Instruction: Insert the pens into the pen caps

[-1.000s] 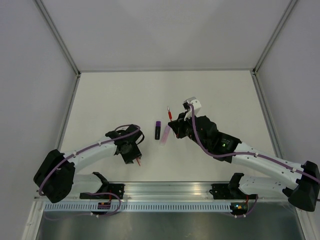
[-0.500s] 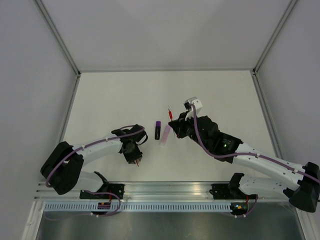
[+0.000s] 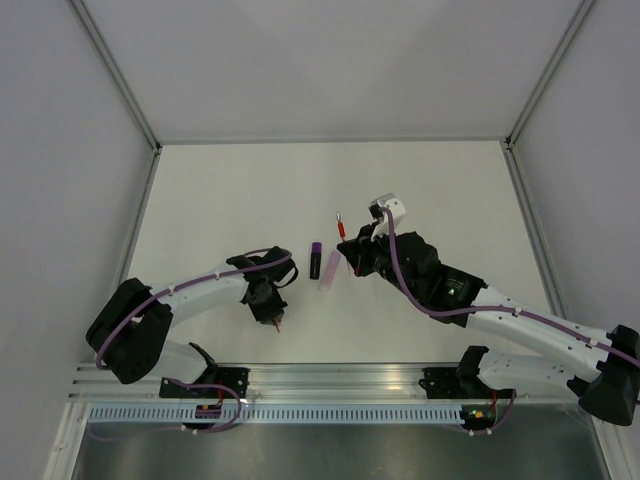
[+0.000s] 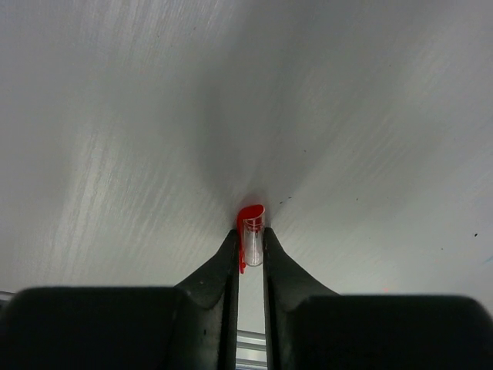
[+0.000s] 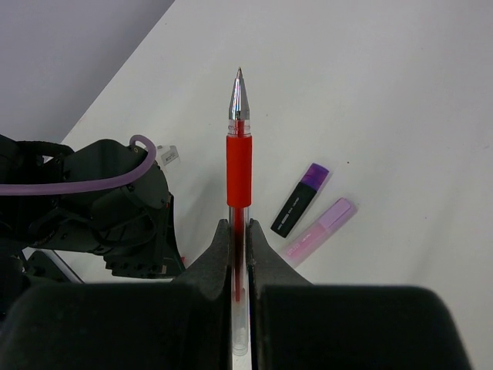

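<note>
Right wrist: our right pincer (image 5: 239, 231) clamps the red pen (image 5: 239, 166), left pincer (image 4: 249, 235) nips its red cap (image 4: 252, 223); next, we line them up.

White table (image 3: 200, 200) w/ purple cap (image 3: 315, 262) beside pink marker (image 3: 332, 271).

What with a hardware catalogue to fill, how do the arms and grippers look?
Both the left arm and right arm have white links, black joints and a lilac cable along them. The left gripper and right gripper have black tapering fingers. The right arm shows a green light.
</note>
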`<state>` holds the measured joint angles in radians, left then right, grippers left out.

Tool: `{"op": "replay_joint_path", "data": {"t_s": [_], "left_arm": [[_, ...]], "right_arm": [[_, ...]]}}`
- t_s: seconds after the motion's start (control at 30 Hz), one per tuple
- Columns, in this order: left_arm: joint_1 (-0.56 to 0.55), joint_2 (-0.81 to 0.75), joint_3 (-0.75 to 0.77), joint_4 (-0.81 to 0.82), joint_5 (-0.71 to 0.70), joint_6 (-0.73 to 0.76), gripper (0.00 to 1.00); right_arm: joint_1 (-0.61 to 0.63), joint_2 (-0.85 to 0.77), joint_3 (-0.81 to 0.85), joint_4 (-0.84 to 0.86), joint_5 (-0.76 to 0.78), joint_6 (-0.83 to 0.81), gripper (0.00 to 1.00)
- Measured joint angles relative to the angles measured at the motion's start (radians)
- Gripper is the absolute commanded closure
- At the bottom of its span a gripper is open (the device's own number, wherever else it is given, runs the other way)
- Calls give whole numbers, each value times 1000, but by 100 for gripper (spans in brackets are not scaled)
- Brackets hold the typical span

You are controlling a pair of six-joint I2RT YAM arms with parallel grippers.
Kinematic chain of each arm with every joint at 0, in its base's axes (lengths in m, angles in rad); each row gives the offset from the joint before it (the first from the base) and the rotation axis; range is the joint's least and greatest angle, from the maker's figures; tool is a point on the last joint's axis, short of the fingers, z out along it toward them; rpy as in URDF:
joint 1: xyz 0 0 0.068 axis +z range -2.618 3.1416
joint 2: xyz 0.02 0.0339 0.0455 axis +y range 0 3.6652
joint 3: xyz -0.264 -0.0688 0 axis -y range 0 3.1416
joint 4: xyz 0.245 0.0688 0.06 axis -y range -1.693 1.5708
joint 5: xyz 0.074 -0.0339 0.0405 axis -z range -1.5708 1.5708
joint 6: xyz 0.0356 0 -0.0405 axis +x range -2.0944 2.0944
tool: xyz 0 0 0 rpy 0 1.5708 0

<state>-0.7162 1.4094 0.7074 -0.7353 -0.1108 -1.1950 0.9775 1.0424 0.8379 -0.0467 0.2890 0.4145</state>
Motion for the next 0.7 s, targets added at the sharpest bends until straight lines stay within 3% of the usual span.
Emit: {"op": "replay_joint_path", "data": {"t_s": [0.1,0.4,0.7], "left_arm": [[0,0,0,0,0,0,97],[0,-37,-18,33,9,3,98],[-3,-283,80,52,-13,40,98]], "right_arm": [[0,0,0,0,0,0,100],[0,42,0,3,-43,0,100],[0,108,0,39,-209,0,100]]}}
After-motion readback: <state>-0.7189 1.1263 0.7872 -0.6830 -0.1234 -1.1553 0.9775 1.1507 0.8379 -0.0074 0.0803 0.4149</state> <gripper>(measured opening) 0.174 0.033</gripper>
